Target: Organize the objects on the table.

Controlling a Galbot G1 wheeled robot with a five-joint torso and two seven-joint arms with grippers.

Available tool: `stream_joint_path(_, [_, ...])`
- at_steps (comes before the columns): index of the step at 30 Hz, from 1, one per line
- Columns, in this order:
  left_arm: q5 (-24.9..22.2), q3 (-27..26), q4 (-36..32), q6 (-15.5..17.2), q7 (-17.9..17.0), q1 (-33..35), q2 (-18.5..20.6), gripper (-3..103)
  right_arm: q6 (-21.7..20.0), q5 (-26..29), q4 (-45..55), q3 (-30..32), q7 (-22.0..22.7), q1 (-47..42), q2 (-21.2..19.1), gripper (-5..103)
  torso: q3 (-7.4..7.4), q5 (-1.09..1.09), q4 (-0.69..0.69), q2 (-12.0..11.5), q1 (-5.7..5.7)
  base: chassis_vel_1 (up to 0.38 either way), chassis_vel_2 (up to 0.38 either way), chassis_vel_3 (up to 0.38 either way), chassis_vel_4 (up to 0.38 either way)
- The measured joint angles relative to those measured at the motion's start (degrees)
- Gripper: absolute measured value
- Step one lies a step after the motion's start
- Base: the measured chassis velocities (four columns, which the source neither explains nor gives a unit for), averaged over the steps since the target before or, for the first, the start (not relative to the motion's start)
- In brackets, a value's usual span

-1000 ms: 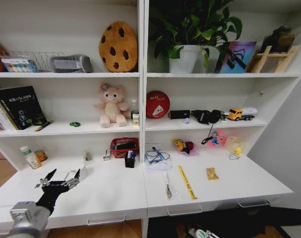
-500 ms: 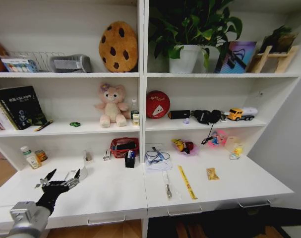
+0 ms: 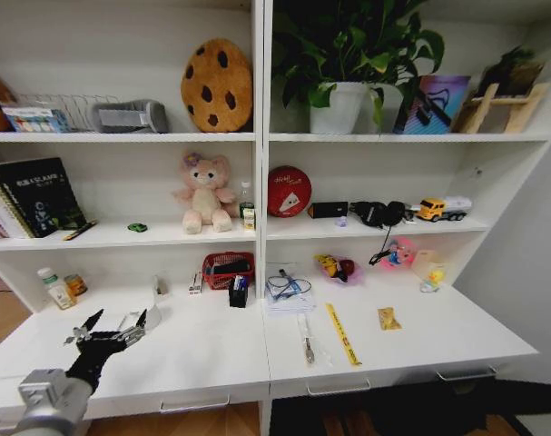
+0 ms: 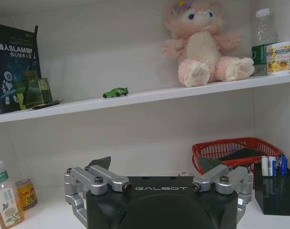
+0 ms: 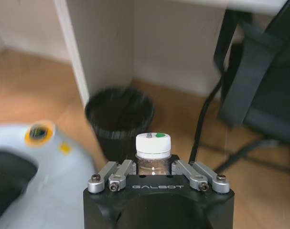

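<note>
Plainly much is left: clutter lies scattered along the table (image 3: 211,354), from a yellow ruler (image 3: 342,332) to a red basket (image 3: 228,269). Left end effector (image 3: 110,336) hovers spread wide over bare room near the front edge; right end effector (image 5: 154,172), down beside the floor, grips a white-capped bottle (image 5: 153,151).

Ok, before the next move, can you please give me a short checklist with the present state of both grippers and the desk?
1. Left gripper open, nothing held: ok.
2. Left gripper over the desk, left part: ok.
3. Right gripper shut on the bottle: ok.
4. Right gripper over the desk: not ok, it is above the floor near a black bin.
5. Bottle's cap on: ok.
6. Place for the bottle decided: cannot tell.
</note>
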Motion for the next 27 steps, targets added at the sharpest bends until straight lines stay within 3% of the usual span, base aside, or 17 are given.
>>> stream_joint_path(5, [0.0,0.0,0.0,0.0,0.0,0.0,0.0,100,-6.8,-2.5,-2.6,-1.2,0.5,5.5,1.8,27,0.00,0.01,0.00,0.0,0.00,0.000,0.000,0.000,0.000])
stream_joint_path(11, [0.0,0.0,0.0,0.0,0.0,0.0,0.0,100,-11.7,-6.0,-4.4,-4.5,1.1,15.1,4.5,27,0.01,-0.02,0.02,0.0,0.00,0.000,0.000,0.000,0.000])
stream_joint_path(18, [0.0,0.0,0.0,0.0,0.0,0.0,0.0,100,-12.5,-7.8,-7.0,-7.0,4.0,21.3,6.3,27,0.01,-0.01,0.02,0.0,0.01,0.000,0.000,0.000,0.000])
stream_joint_path(20, [0.0,0.0,0.0,0.0,0.0,0.0,0.0,100,-13.8,-8.8,-10.8,-10.6,7.0,29.0,8.3,27,0.01,-0.04,0.03,0.0,0.01,0.000,0.000,0.000,0.000])
stream_joint_path(27, [0.0,0.0,0.0,0.0,0.0,0.0,0.0,100,-14.0,-6.1,-16.5,-18.5,8.9,39.2,10.6,27,0.01,-0.03,0.01,0.0,0.01,0.000,0.000,0.000,0.000])
